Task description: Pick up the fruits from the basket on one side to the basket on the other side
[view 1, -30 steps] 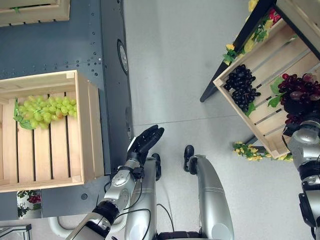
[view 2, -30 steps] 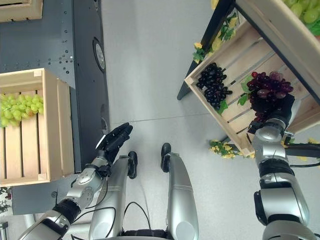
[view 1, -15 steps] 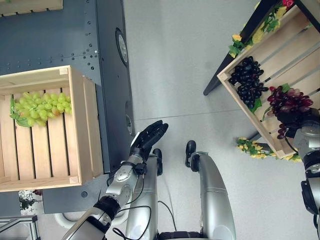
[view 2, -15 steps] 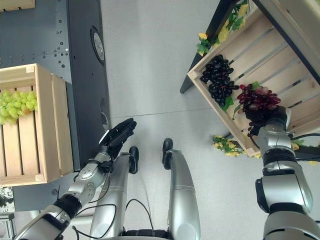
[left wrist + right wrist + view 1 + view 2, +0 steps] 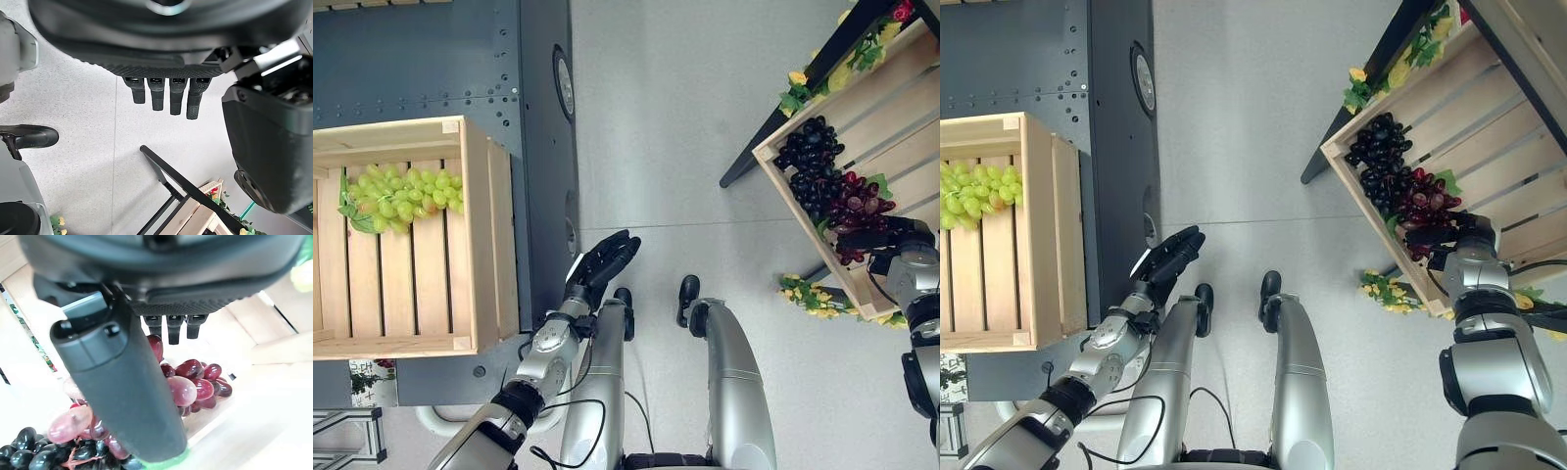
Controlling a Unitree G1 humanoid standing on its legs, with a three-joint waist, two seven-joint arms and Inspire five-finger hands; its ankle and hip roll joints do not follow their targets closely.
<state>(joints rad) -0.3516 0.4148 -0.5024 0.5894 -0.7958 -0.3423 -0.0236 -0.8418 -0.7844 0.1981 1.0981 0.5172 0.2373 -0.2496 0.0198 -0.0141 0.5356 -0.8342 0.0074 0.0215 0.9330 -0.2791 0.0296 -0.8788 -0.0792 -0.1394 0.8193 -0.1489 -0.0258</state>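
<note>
A bunch of red grapes (image 5: 854, 201) lies inside the tilted wooden crate (image 5: 896, 122) on the right, close against the black grapes (image 5: 811, 162). My right hand (image 5: 893, 240) is open at the red bunch. In the right wrist view its thumb (image 5: 122, 396) crosses in front of the red grapes (image 5: 193, 382), with the fingers beyond them. The wooden crate (image 5: 489, 245) on the left holds green grapes (image 5: 401, 201). My left hand (image 5: 604, 266) hovers open over the floor between the crates, its fingers (image 5: 168, 95) straight.
The left crate rests on a dark grey platform (image 5: 538, 127). A black stand leg (image 5: 773, 137) carries the right crate. Yellow artificial flowers (image 5: 808, 294) lie below that crate's near corner. Grey floor (image 5: 666, 147) separates the two sides.
My right hand has carried the red grapes across the right crate towards the black grapes and the near wall. The camera has shifted slightly. The left hand has stayed put.
</note>
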